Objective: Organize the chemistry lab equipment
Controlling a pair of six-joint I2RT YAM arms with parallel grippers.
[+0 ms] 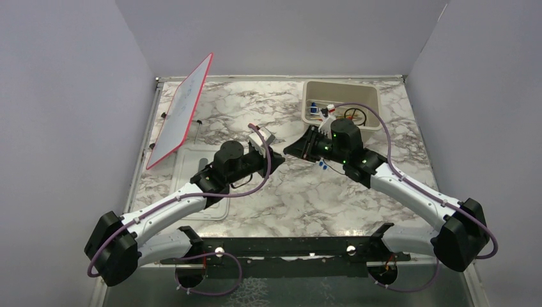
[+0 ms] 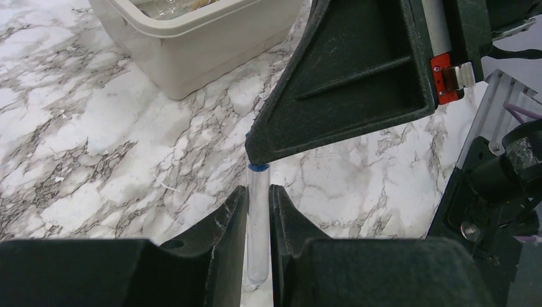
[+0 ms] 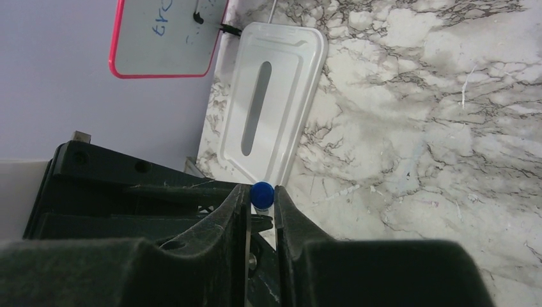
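1. Found the left claw (image 2: 258, 189) closed on a thin clear blue-capped tube (image 2: 257, 243), gripping its clear body lengthwise between the two fingers, with the cap end poking past the tips.
2. Found the right claw (image 3: 260, 189) narrowed onto the same tube from the opposite side, pinching the blue cap between its fingertips.
3. Located that tube above the marble desk (image 1: 287, 198), held between the two claws near the middle, outside the tub.
4. Saw the beige rectangular tub (image 1: 342, 83) standing open at the far right of the desk, near the right claw.
5. Made out inside it more blue-capped tubes (image 1: 313, 109) at the left end and a black wire ring (image 1: 355, 115) further right; could not tell the remaining contents.
6. Saw the slotted lid (image 3: 291, 83) lying flat on the desk off the tub, at the left, partly under the left arm.
7. Noted two small blue bits (image 1: 323, 166) on the desk just beside the right arm, outside every container; too small to name.
8. Saw the red-framed white board (image 3: 166, 38) tilted at the desk's left edge, with blue writing on it, near the lid.
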